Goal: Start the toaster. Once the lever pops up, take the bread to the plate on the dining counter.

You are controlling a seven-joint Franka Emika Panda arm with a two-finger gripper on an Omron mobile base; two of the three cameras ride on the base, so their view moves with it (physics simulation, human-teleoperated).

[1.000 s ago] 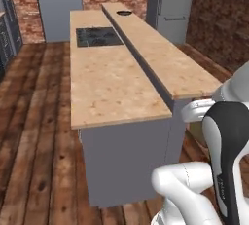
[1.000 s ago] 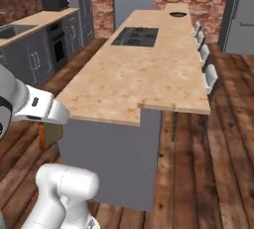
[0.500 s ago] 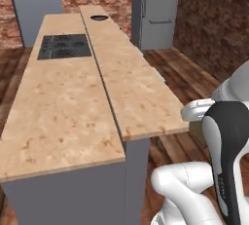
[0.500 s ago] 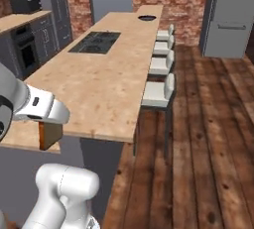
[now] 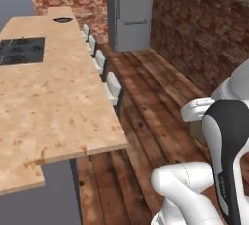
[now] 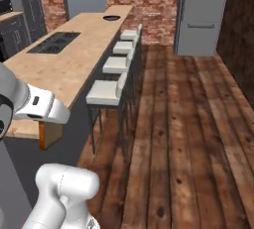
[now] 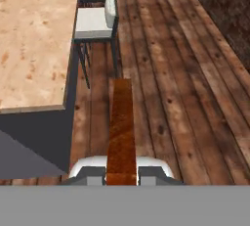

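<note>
Gripper is clamping the bread edge-on between its jaws, closed down snug on the slice's two flat faces. In the hand view the slice is sticking straight out ahead of the gripper, crust edge facing the camera, hanging over the wood floor just beside the end of the dining table. In the right base view the bread is showing as a tan-brown slab below the wrist.

Plate is sitting at the far end of the table, well apart from the bread; stools are lining the right long side.

Handling, judging from this: slice is looking light and fairly stiff once toasted, but crumbly, so a hard squeeze is risking a break. Grip on the flat faces near one edge is the sensible hold; long overhang may be letting it pivot if bumped. Keeping it clear of the table edge.

No brands, labels or readable writing anywhere.
</note>
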